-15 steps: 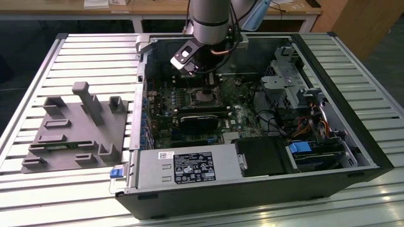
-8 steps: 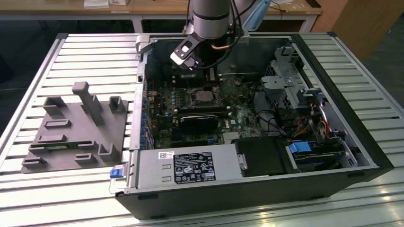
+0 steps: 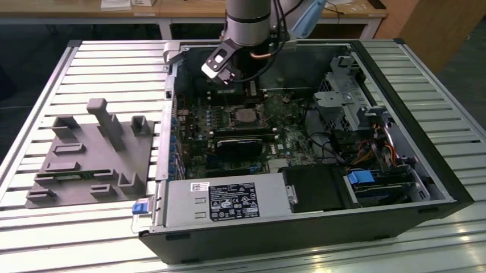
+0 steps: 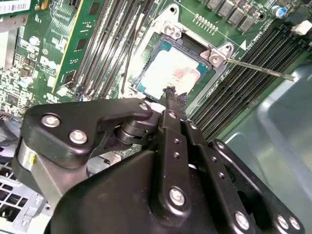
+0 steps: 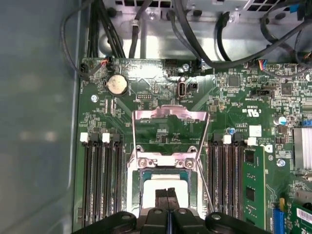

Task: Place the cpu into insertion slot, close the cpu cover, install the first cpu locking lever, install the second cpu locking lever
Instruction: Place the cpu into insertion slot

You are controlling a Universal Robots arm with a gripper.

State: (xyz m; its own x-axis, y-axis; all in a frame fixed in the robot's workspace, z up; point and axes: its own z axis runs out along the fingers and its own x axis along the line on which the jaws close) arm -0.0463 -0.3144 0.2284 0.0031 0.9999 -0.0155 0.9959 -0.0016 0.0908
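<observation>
**Gripper over the seated cpu.** The fingers (image 5: pixel 162 196) of the gripper (image 5: pixel 167 194) are pressed tip to tip with nothing between them. They are poised over the edge of the insertion slot (image 5: pixel 193 187) nearest the arm. In the second wrist view the tips hang just above one edge of the cpu (image 4: pixel 173 73); contact cannot be judged. The cpu lies flat inside the insertion slot, silvery top upward.

The cpu cover (image 5: pixel 170 115) is swung open, standing back from the side of the slot away from the gripper. Its window shows the green motherboard (image 5: pixel 229 107) behind. A thin metal locking lever (image 4: pixel 258 68) juts free from one corner of the slot, unlatched. Long black memory slots (image 5: pixel 100 180) flank the insertion slot on both sides. A coin cell battery (image 5: pixel 117 85) sits beyond the open cover.

In the exterior view the arm (image 3: pixel 248 23) reaches down into the open computer case (image 3: pixel 304 239) above the slot. The power supply (image 3: pixel 220 199) lies well apart from the slot. A grey fixture (image 3: pixel 91 153) rests outside the case on the slatted table (image 3: pixel 114 74), toward the exterior view's left.
</observation>
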